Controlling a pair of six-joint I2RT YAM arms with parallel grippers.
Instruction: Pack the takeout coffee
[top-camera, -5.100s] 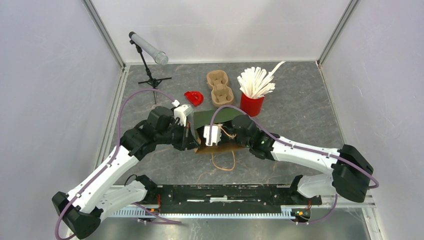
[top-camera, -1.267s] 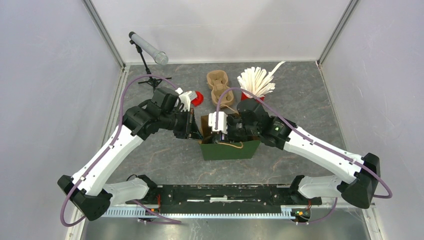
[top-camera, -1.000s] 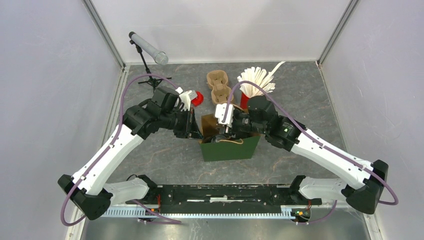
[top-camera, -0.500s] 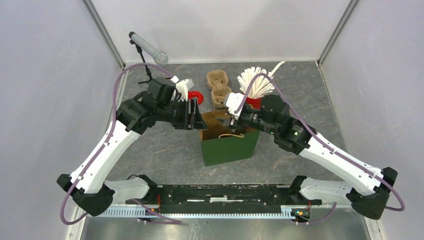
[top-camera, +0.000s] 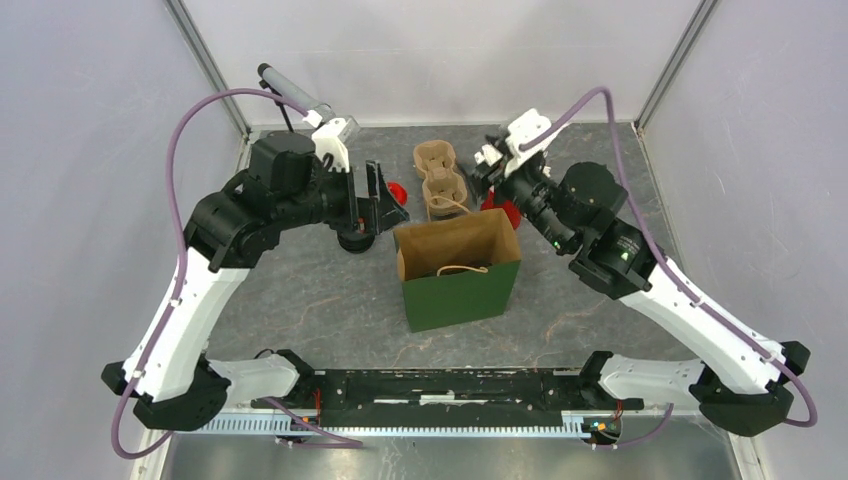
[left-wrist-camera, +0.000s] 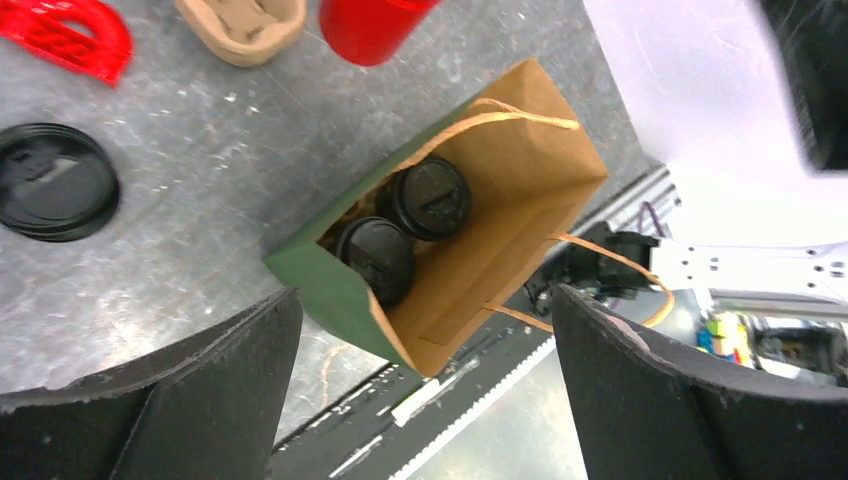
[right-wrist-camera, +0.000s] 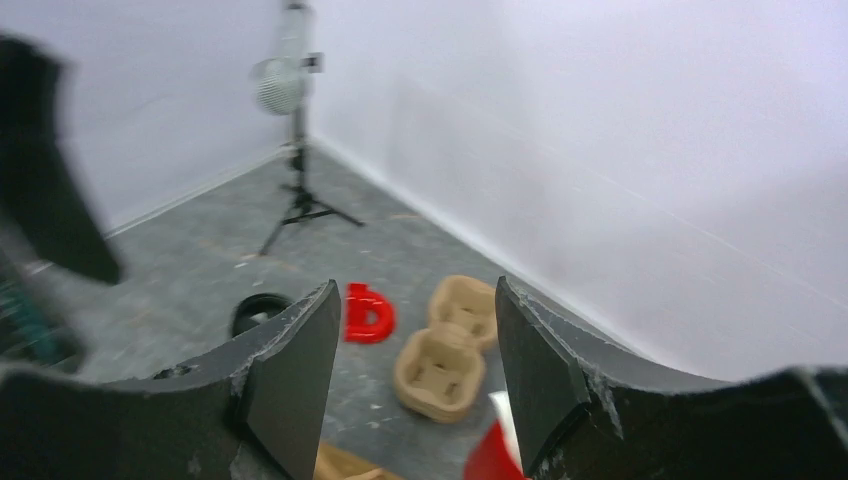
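Observation:
The green paper bag (top-camera: 462, 290) stands upright and open on the table. Two coffee cups with black lids (left-wrist-camera: 430, 197) (left-wrist-camera: 378, 257) sit side by side on its floor. My left gripper (top-camera: 385, 198) hangs high to the left of the bag, open and empty; its wrist view looks down into the bag (left-wrist-camera: 500, 230) between the wide jaws (left-wrist-camera: 425, 295). Behind the bag my right gripper (top-camera: 487, 165) is raised, open and empty. In its own view (right-wrist-camera: 415, 290) it points toward the back wall.
A brown pulp cup carrier (top-camera: 440, 175) (right-wrist-camera: 450, 345) lies behind the bag. Next to it are a red cup of white sticks (top-camera: 505, 205) and a red piece (top-camera: 398, 190). A loose black lid (left-wrist-camera: 50, 180) lies left of the bag. A microphone stand (top-camera: 295, 100) is back left.
Both arms lifted up and back from the bag. The left gripper opened and let go of the bag's rim. The bag now stands on its own.

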